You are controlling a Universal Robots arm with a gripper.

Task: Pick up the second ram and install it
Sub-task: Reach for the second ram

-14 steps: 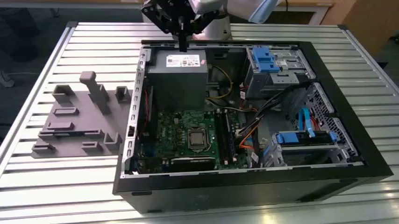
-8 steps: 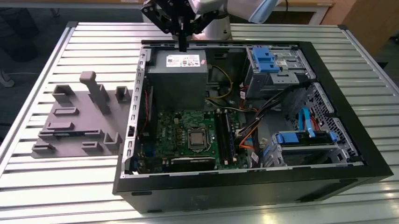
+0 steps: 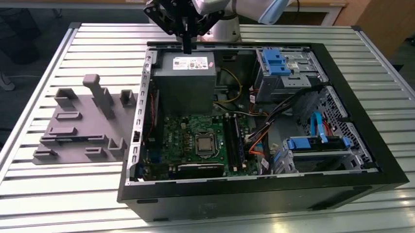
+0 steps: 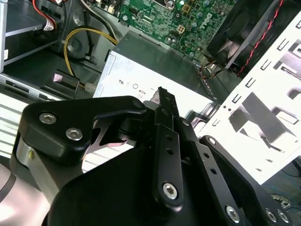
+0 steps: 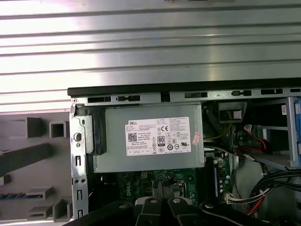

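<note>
My gripper (image 3: 186, 47) hangs above the back edge of the open computer case (image 3: 363, 160), over the grey power supply (image 3: 184, 77). Its black fingers are pressed together with nothing between them, as both wrist views show (image 4: 162, 94) (image 5: 160, 186). The green motherboard (image 3: 194, 141) lies below the power supply, with long dark memory slots (image 3: 232, 141) on the exterior view's right of the processor. I cannot tell whether the second ram sits in those slots or elsewhere. The gripper is well apart from the slots and from the grey fixture (image 3: 77, 126).
The grey fixture with posts and pockets lies on the slatted table (image 3: 52, 194) at the exterior view's left of the case. Drive cages with blue brackets (image 3: 279, 60) and cable bundles (image 3: 285, 107) fill the case's right half. A case fan (image 4: 254, 33) sits near the board.
</note>
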